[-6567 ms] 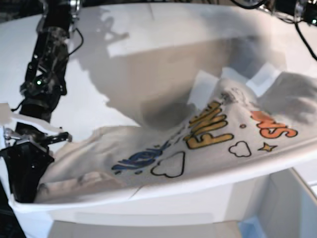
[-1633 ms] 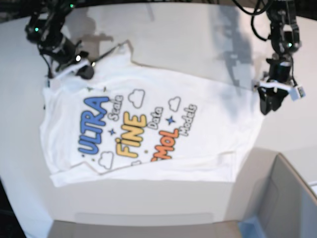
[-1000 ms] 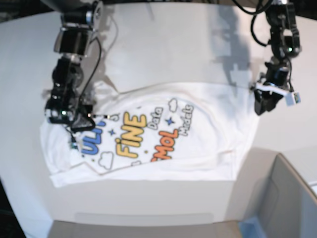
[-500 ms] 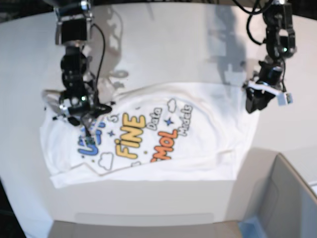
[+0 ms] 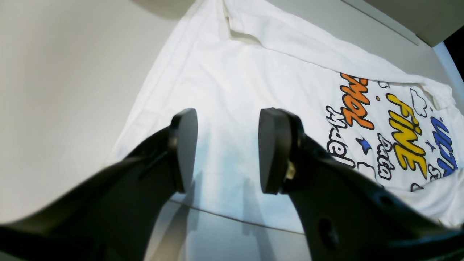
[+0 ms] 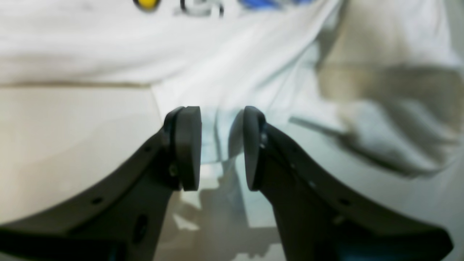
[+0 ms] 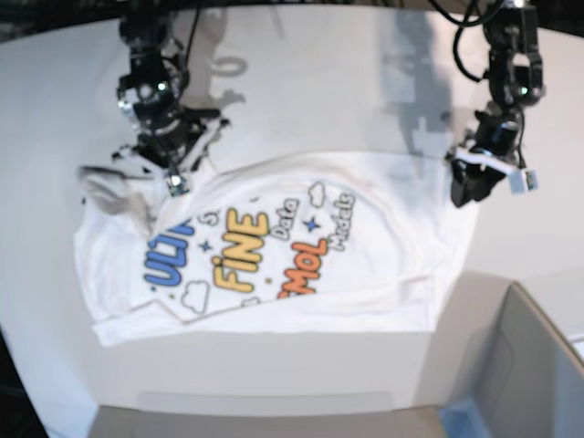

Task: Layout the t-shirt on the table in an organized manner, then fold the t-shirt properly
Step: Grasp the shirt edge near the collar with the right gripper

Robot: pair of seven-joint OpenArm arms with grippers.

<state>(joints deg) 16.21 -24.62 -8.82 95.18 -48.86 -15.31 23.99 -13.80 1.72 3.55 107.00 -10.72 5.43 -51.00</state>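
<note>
- T-shirt [image 7: 301, 246] spread print-up across lower centre of base view, on table [image 7: 319, 82]; top edge folded partway down, left sleeve [image 7: 114, 192] bunched at mid-left.
- Table bare above shirt; shirt's lower hem close to front edge.
- Left gripper [image 7: 465, 187] at mid-right, poised over shirt's right edge; in wrist view, jaws partly open, holding nothing.
- Right gripper [image 7: 178, 164] at upper left, near folded edge; jaws parted about halfway, nothing between them, cloth lying beyond tips.
- Risk: bunched sleeve left unsmoothed, giving a lopsided fold.
- Risk: pinching two layers at right edge, dragging whole shirt toward front edge.
</note>
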